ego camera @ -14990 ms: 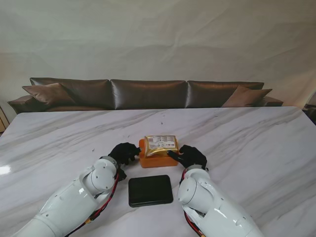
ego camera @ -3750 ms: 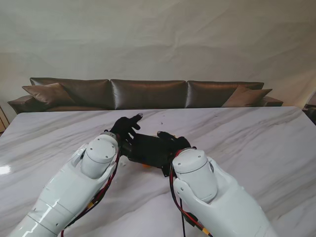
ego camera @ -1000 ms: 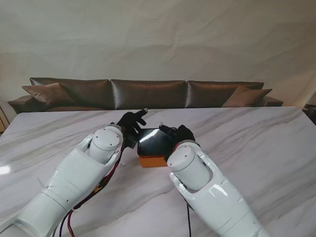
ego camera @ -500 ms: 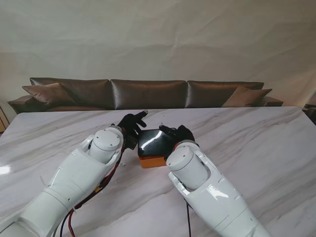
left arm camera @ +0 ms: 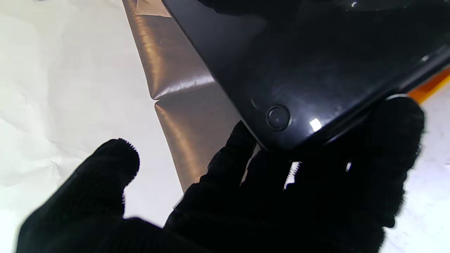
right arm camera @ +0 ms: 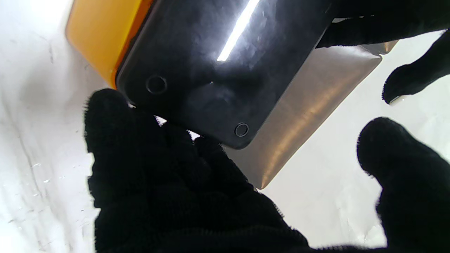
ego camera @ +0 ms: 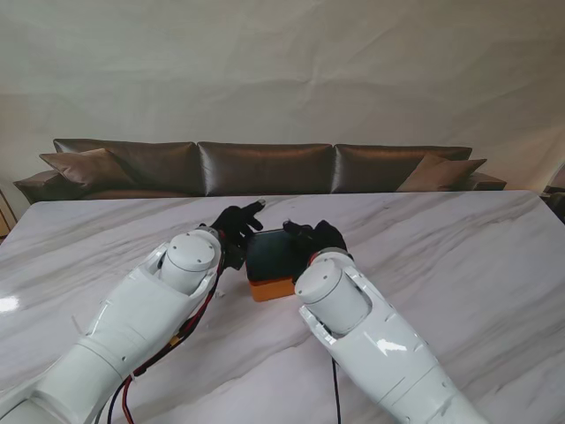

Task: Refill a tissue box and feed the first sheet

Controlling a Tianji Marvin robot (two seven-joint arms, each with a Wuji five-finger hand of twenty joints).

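Marble worktop (ego camera: 459, 256) carries the orange tissue box (ego camera: 270, 288) at its middle. Left robot hand (ego camera: 235, 228) and right robot hand (ego camera: 318, 238) each grip the black lid (ego camera: 274, 253), tilted over it. Judged step: closing. Next, lower it squarely onto the rim.

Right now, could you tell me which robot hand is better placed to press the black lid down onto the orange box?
Neither clearly: left robot hand and right robot hand each hold one side of the lid over the box, so both should press.
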